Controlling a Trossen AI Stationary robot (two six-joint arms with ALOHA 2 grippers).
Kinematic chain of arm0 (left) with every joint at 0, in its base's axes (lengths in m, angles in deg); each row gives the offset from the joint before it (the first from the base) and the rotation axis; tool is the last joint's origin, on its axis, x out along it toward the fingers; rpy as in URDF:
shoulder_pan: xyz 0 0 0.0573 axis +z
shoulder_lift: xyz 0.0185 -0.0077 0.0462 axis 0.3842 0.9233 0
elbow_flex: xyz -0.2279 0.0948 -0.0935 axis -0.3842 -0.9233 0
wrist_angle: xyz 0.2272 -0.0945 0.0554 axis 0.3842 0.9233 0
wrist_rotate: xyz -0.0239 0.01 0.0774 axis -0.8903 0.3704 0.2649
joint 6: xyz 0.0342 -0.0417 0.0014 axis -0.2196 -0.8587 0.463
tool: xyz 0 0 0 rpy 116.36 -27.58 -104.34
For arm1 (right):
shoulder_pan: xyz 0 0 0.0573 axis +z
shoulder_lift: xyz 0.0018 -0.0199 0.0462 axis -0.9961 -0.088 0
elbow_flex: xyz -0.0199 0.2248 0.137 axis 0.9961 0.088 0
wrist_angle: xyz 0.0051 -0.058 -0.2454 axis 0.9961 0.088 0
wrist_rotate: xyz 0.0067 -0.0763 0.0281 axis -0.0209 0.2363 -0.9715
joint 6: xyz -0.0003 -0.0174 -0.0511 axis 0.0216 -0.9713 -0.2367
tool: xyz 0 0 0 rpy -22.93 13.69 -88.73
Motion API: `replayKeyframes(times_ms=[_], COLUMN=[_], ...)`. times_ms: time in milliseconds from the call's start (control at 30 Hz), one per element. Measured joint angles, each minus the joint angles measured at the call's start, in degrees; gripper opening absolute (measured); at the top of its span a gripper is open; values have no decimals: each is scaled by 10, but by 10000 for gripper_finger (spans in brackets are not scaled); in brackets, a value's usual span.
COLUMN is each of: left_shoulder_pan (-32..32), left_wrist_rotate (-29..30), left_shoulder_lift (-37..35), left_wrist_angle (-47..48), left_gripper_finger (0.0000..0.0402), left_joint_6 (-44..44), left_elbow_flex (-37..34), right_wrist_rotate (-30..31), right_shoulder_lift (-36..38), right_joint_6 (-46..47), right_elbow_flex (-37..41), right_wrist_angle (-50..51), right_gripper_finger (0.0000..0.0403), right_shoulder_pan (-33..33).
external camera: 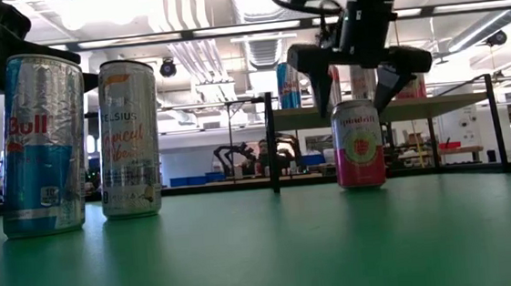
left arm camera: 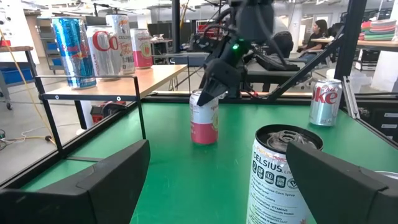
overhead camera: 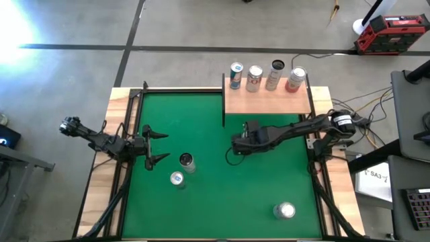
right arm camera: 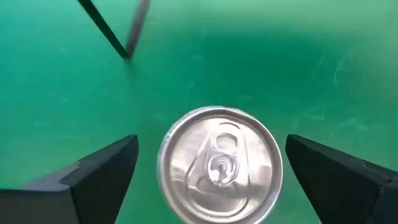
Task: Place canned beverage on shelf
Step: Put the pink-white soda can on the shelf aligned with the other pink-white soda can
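A pink can (external camera: 359, 144) stands upright on the green felt in front of the shelf (overhead camera: 267, 99), a pale-wood board on black posts. My right gripper (external camera: 353, 80) hangs open just above the can, pointing down. In the right wrist view its fingers stand either side of the can's top (right arm camera: 219, 163) without touching. From above, the gripper (overhead camera: 243, 142) hides the can. My left gripper (overhead camera: 158, 148) is open and empty at the table's left. A Celsius can (left arm camera: 280, 174) stands just in front of it.
Several cans (overhead camera: 265, 77) stand along the shelf's far edge. A Celsius can (overhead camera: 187, 161) and a Red Bull can (overhead camera: 177, 179) stand near my left gripper. A Diet Coke can (overhead camera: 285, 211) stands at the near right. Black posts (external camera: 272, 142) hold up the shelf.
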Motion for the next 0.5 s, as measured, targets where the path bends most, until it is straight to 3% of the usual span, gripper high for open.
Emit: replayKeyframes(times_ms=[233, 500], left_shoulder_pan=[0, 0], left_wrist_rotate=[0, 0], left_shoulder_lift=[0, 0], left_wrist_angle=[0, 0], left_gripper_finger=[361, 361], left_joint_6=[0, 0], left_elbow_flex=[0, 0], right_wrist_rotate=[113, 164], right_shoulder_lift=[-3, -4], right_joint_6=[79, 169], right_elbow_flex=[0, 30], right_wrist_angle=[26, 44], right_gripper_finger=[400, 400], right_shoulder_pan=[60, 98])
